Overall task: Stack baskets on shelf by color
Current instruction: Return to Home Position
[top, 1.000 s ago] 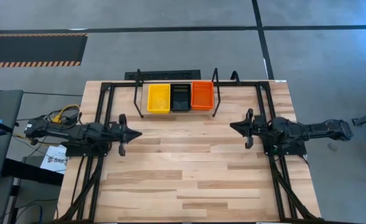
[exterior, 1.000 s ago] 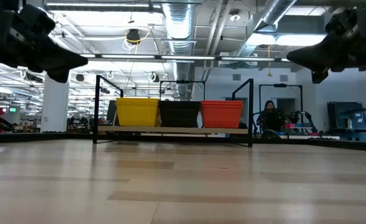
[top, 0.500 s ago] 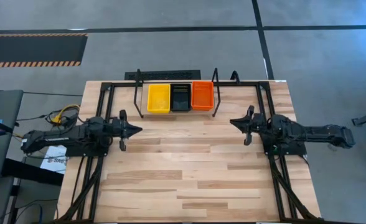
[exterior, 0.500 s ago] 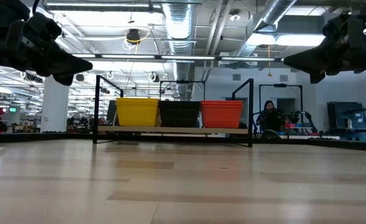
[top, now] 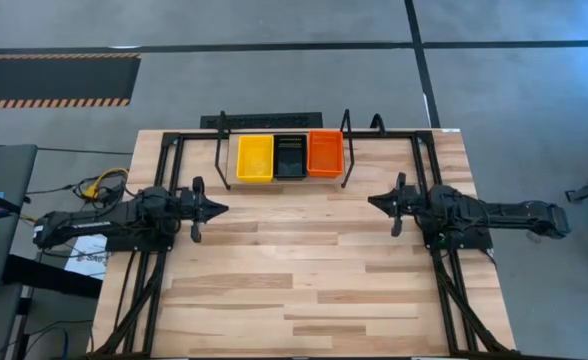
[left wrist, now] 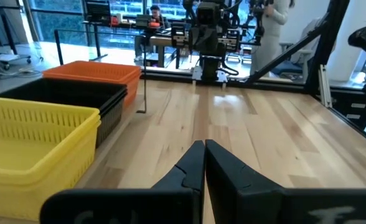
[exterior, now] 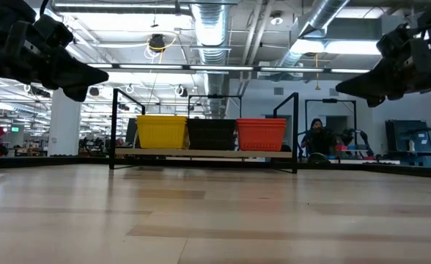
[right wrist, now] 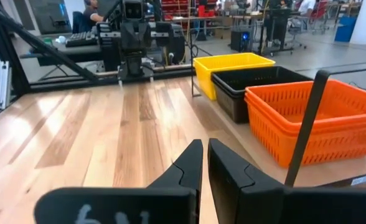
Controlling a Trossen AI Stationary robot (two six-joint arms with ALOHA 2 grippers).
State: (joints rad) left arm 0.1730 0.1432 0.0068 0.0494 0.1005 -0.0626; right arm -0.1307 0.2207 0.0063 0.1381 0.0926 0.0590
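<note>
Plank table (top: 294,270), shelf (exterior: 201,153) at the far edge, baskets all sorted by colour.
Yellow stack (top: 255,158) sits on the left, black stack (top: 290,157) in the middle and orange stack (top: 325,153) on the right, touching side by side on the shelf board. Left gripper (top: 219,211) hangs over the table's left side and right gripper (top: 374,201) over its right. Both point inward, up off the wood and well apart from the shelf. The left jaws are clenched on nothing, the right ones slightly open and empty. Looks to me like only parking the arms is left. My one worry: an arm swinging far-ward as it folds away could clip a wire end loop (exterior: 116,110), shoving the shelf or knocking a stack crooked. Can't count the layers per stack from these angles.
</note>
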